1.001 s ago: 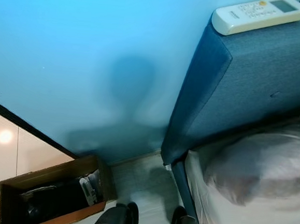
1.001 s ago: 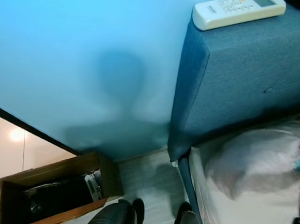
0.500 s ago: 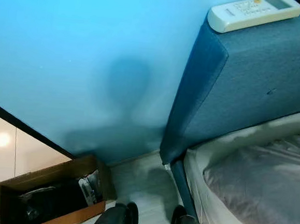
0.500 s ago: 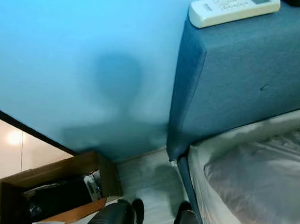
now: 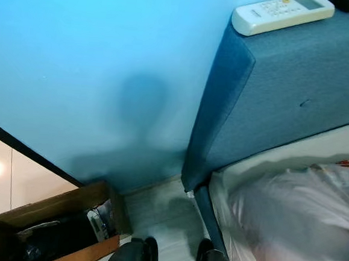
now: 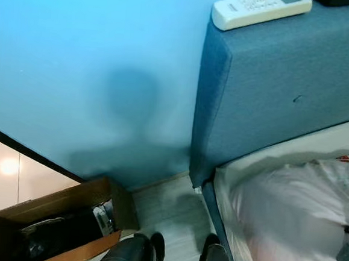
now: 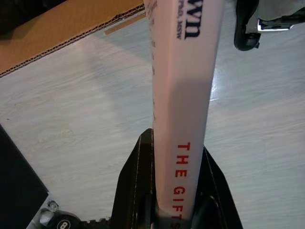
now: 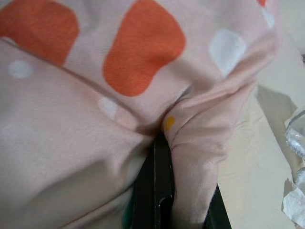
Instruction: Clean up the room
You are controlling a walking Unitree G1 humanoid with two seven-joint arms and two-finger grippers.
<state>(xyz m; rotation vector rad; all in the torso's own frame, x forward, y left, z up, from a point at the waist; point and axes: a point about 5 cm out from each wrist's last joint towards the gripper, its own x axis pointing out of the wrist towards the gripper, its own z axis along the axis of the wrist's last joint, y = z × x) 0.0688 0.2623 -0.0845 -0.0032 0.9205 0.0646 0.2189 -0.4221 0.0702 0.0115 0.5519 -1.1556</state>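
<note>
- Pale wood-look floor (image 7: 71, 119) lies under the left tool (image 7: 178, 210), whose two black fingers (image 7: 138, 191) are clamped on one pink-white book (image 7: 183, 95).
- That book carries red letters "THE GIFTS" near the fingers and dark print farther out; its long axis runs straight away from the left tool, along the fingers.
- Beyond the book's far end, one brown cardboard flap (image 7: 71, 24) lies on the floor, and a black foot with a metal part (image 7: 252, 24) stands off to one side.
- The right tool (image 8: 159, 200) is closed on one pink cloth (image 8: 95, 119) with orange heart-like shapes and small white and yellow dots; a fold of it is pinched between the two black fingers (image 8: 162, 181).
- Past the cloth, on one side, a cream sheet (image 8: 267, 152) shows, with a bit of crinkled clear plastic (image 8: 295, 191) at the edge.
- From the head, the cloth is a pale blurred mass (image 5: 294, 224) on the bed (image 5: 268, 168), low at the robot's right.
- One blue padded headboard (image 5: 286, 91) rises behind the bed, and one white remote control (image 5: 281, 9) lies flat on its top, long axis along the top edge.
- One open cardboard box (image 5: 52, 230) with dark items inside sits on the floor at the robot's left, against the blue wall (image 5: 95, 58).
- Two dark feet of the robot (image 5: 173, 260) stand between the cardboard box and the bed.
</note>
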